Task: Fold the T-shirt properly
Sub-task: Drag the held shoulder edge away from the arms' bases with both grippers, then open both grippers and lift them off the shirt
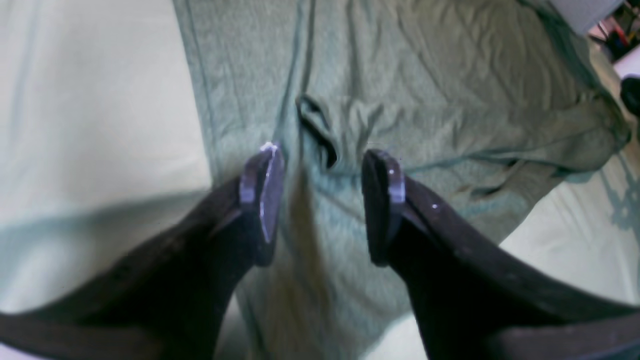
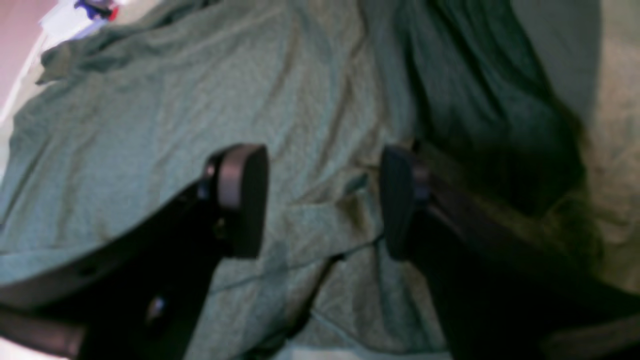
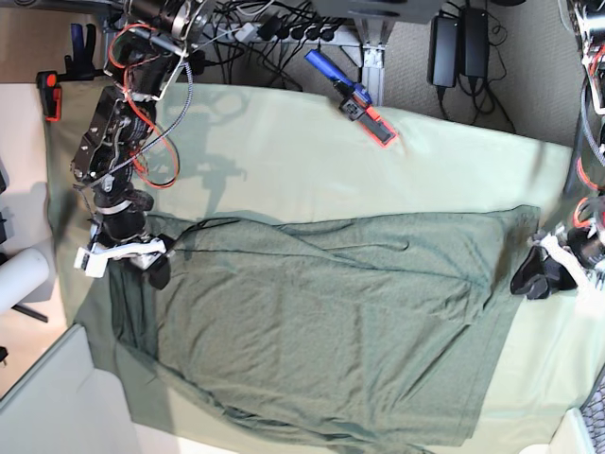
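The dark grey-green T-shirt (image 3: 321, 322) lies spread and wrinkled across the pale mint table cloth (image 3: 284, 161). My right gripper (image 3: 153, 270) is at the shirt's upper left corner in the base view. In the right wrist view it (image 2: 320, 200) is open, jaws wide apart just above the creased shirt (image 2: 150, 100). My left gripper (image 3: 534, 276) is at the shirt's right edge. In the left wrist view it (image 1: 322, 200) is open over a small fold in the shirt (image 1: 425, 75), and the table cloth (image 1: 90, 100) shows beside it. Neither gripper holds cloth.
A blue and red tool (image 3: 357, 96) lies at the table's back edge. An orange clamp (image 3: 52, 95) sits at the back left. A white roll (image 3: 21, 279) stands off the left edge. Cables and power bricks (image 3: 458, 43) hang behind the table.
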You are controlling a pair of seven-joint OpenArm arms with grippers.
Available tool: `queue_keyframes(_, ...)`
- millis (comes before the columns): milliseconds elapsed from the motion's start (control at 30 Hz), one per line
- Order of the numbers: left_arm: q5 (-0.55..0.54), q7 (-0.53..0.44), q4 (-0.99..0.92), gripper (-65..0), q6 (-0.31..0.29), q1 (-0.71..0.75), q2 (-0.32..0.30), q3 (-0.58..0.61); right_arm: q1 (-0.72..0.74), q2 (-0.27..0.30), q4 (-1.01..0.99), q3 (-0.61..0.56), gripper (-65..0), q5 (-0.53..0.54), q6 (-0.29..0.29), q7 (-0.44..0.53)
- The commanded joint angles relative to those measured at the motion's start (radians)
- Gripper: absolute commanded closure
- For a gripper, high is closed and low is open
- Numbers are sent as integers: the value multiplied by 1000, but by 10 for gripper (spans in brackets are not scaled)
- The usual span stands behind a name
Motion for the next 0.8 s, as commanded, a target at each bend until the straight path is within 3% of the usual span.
queue_keyframes(0, -32, -19, 28, -302, -9, 4, -15, -17, 21, 16, 36, 16, -352, 26, 4, 6)
queue_keyframes(233, -86, -19, 47, -302, -9, 103, -14, -100, 1, 24, 137, 128, -351, 87, 4, -116)
queue_keyframes(767, -184, 34, 47, -302, -9, 216, -14, -108, -136, 35, 141, 171, -351, 116, 3, -105)
